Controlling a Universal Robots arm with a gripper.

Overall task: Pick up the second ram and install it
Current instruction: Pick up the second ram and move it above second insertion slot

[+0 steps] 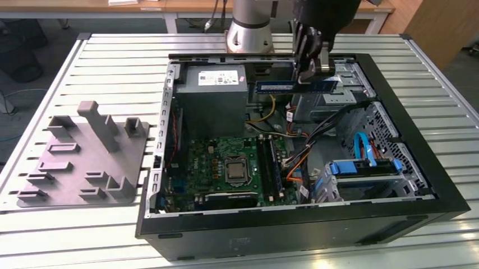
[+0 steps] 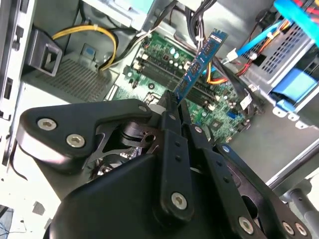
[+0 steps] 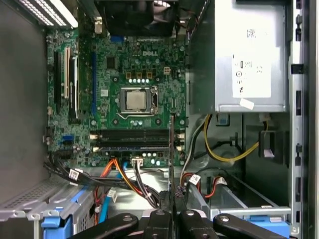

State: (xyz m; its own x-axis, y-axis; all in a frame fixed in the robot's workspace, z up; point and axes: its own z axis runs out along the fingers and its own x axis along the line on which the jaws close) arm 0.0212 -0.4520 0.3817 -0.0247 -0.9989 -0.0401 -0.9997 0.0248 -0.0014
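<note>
Second ram point(image 2: 199, 64) juts from the tool point(image 2: 174, 102), clamped near the middle, above the open computer case point(image 1: 299, 235)

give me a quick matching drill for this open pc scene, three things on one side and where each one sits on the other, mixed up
Things:
1. second ram
2. grey tray
3. processor socket

Places:
a. on the table, outside the case
b. on the green board
c. clamped in the gripper

Pairs: 1-c, 2-a, 3-b
</note>
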